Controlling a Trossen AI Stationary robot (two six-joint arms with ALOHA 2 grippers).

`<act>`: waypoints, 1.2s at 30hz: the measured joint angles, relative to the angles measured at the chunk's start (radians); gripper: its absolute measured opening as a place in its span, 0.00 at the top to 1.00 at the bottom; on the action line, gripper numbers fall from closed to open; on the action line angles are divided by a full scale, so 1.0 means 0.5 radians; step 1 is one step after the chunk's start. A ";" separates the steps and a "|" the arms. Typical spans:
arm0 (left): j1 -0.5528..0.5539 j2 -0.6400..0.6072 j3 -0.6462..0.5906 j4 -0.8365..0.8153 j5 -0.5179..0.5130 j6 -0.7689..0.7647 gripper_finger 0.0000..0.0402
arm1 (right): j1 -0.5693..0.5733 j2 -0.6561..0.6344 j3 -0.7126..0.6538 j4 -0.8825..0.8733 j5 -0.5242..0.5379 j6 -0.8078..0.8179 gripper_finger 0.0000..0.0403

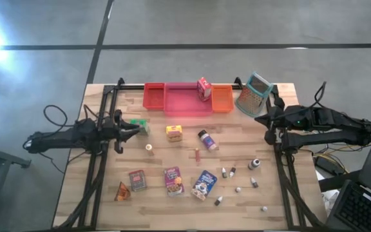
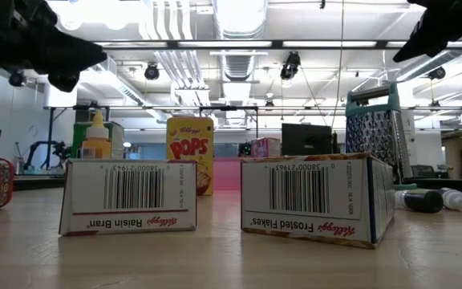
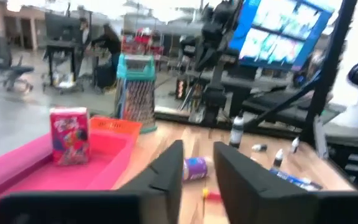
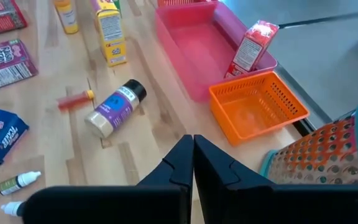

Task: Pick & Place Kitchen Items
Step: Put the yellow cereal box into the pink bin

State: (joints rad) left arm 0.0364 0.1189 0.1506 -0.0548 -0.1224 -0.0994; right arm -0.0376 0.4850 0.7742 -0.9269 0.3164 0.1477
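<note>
Small toy groceries lie scattered on the wooden table: a green box, a yellow box, a dark-capped jar on its side, red, purple and blue boxes lying flat, an orange wedge and several tiny bottles. A pink carton stands in the pink tray. My left gripper hovers open beside the green box, with nothing between its fingers. My right gripper hovers shut near the grater, above bare wood.
Red, pink and orange tray bins stand in a row at the table's far edge, with a teal-framed grater to their right. Black frame rails run along both table sides. In the low view, two cereal boxes lie flat close to the camera.
</note>
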 joint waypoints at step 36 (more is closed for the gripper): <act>0.096 2.274 1.758 -0.941 -0.101 0.231 0.29 | 0.000 0.002 0.000 -0.004 -0.002 -0.002 0.98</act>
State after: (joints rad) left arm 0.0847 1.2557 1.0296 -0.5254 -0.1730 0.0159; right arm -0.0376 0.4858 0.7742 -0.9291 0.3153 0.1467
